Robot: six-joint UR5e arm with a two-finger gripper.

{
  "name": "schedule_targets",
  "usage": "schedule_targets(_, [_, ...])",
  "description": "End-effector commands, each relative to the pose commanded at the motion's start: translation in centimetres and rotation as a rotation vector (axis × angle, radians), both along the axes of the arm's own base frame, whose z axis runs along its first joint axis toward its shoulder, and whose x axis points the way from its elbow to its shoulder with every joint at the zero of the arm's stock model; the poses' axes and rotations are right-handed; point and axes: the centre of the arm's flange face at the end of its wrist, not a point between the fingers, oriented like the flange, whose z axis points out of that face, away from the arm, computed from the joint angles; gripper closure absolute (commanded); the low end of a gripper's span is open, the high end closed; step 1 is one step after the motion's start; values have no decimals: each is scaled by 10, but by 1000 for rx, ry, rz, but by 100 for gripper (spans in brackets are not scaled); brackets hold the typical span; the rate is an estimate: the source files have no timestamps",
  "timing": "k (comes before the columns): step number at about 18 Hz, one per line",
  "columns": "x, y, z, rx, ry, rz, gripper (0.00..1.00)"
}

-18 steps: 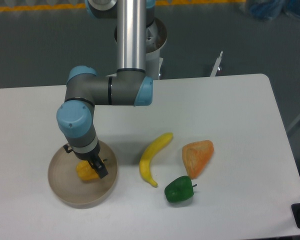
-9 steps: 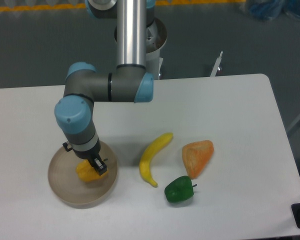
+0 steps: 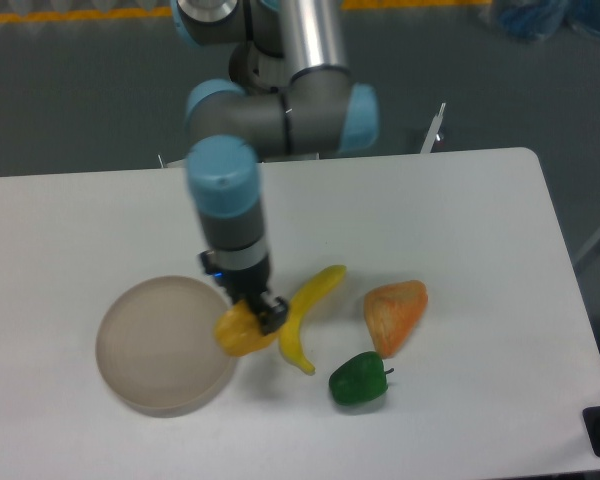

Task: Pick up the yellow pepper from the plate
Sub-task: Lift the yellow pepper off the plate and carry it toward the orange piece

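Note:
My gripper [image 3: 254,314] is shut on the yellow pepper [image 3: 238,331] and holds it in the air over the right rim of the plate [image 3: 145,345], between the plate and the banana. The pepper is small and yellow-orange; the dark fingers cover its upper right part. The round beige-grey plate sits at the front left of the table with nothing in it. The arm reaches down from the back, its blue-capped wrist above the pepper.
A long curved yellow banana [image 3: 306,312] lies just right of the held pepper. An orange wedge-shaped fruit slice [image 3: 394,311] lies further right. A green pepper [image 3: 359,379] sits in front of them. The table's right edge runs near x 600.
The gripper has lifted the yellow pepper out of the plate and carried it right, to above the plate's right rim. The whole arm has swung right. The plate now holds nothing.

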Motion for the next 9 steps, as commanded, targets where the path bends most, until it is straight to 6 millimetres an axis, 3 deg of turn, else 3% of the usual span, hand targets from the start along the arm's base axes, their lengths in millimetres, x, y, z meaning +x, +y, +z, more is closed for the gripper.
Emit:
schedule_targets(3, [-42,-22,11,2,17,-11,82])
schedule_targets(7, [-89,-44,3,-38,-2,-7,82])
schedule_targets(9, [-125,-62,-2,-58,-21,-35,81])
